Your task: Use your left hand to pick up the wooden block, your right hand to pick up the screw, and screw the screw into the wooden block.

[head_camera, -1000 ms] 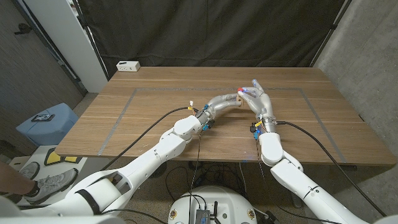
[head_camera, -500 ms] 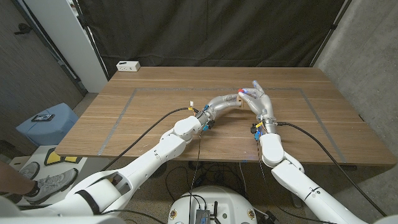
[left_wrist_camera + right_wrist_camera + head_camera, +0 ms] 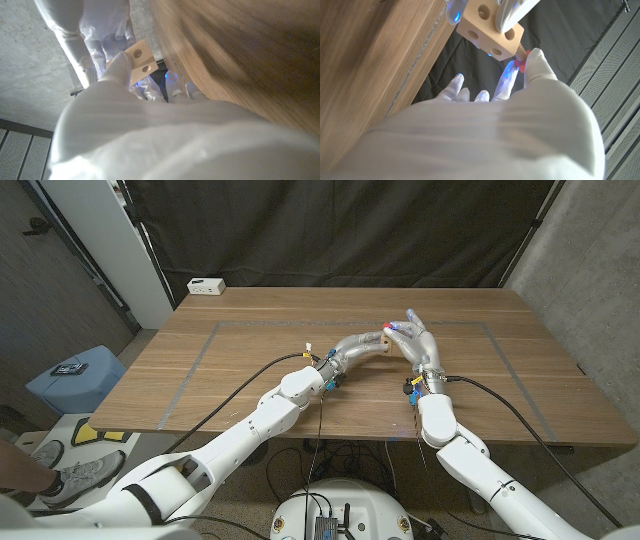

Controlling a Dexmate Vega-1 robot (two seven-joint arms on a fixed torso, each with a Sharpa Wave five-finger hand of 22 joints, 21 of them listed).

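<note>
I have the block (image 3: 488,31) held in my left hand (image 3: 362,346), lifted above the table (image 3: 240,370) near its middle. My right hand (image 3: 416,343) pinches the red-headed screw (image 3: 522,58) between thumb and a finger, other fingers spread, its threaded shank entering a hole in the block's side.

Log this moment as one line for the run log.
left hand: holds pale wooden block with round holes | right hand: pinches red-headed screw at block's face | stage: screwing in, above brown wooden table
</note>
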